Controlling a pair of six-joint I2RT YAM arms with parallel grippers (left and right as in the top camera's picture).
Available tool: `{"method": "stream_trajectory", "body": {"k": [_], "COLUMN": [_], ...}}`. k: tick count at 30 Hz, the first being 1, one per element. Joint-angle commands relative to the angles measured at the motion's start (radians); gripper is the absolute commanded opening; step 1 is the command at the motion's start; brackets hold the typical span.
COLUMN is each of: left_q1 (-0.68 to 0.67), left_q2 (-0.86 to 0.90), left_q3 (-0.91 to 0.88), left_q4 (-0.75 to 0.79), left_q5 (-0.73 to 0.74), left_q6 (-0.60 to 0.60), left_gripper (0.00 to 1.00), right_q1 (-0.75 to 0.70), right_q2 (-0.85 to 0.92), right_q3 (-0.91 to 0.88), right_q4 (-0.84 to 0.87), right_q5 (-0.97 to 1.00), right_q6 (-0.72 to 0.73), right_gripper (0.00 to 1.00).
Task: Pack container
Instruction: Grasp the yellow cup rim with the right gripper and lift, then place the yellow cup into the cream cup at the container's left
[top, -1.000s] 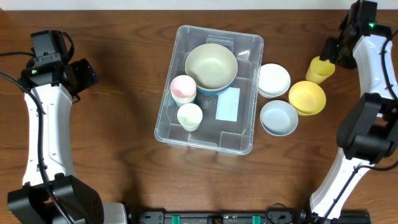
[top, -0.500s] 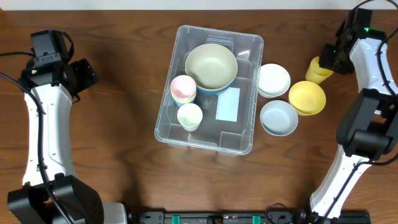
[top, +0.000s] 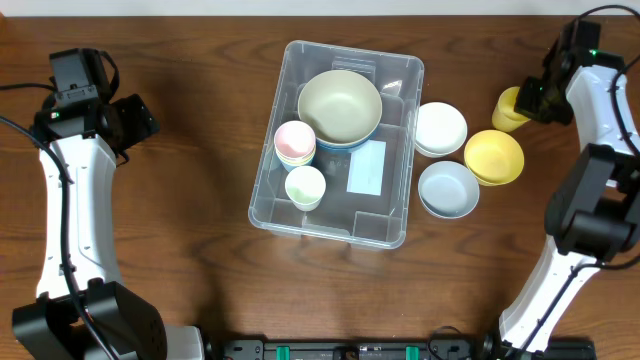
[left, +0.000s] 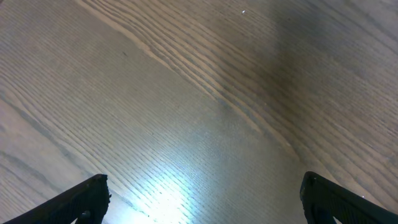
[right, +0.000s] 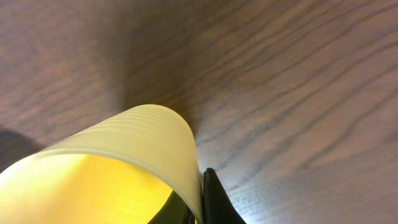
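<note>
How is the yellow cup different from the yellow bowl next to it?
The yellow cup is narrow; the yellow bowl is much wider. The right end effector pinches the yellow cup by its rim; nothing grips the yellow bowl. Both are yellow, and both are outside the container, on its right.

A robotics lab bench: two white robot arms (top: 66, 215) flank a wood-grain table (top: 180, 260) holding plastic bowls (top: 448, 189).
</note>
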Motion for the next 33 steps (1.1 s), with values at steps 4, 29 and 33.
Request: {"method": "stream_trajectory", "body": {"k": [4, 29, 33], "left_q1": [0.003, 0.003, 0.003], "left_q2": [-0.022, -0.022, -0.022], "left_q3": [0.026, 0.026, 0.026], "left_q4": [0.001, 0.001, 0.001], "left_q5": [-0.012, -0.012, -0.012], "left_q6": [0.009, 0.009, 0.009], "left_gripper": [0.98, 0.98, 0.98], "right_q1": [0.082, 1.016, 1.064], "right_q2": [-0.266, -0.420, -0.385], "right_q3": [0.041, 0.038, 0.024], "right_q4": [-0.045, -0.219, -0.220], "right_q5": [-0.017, -0.052, -0.051], "right_q6": [-0.039, -0.070, -0.069], "right_gripper": [0.01, 0.01, 0.01]}}
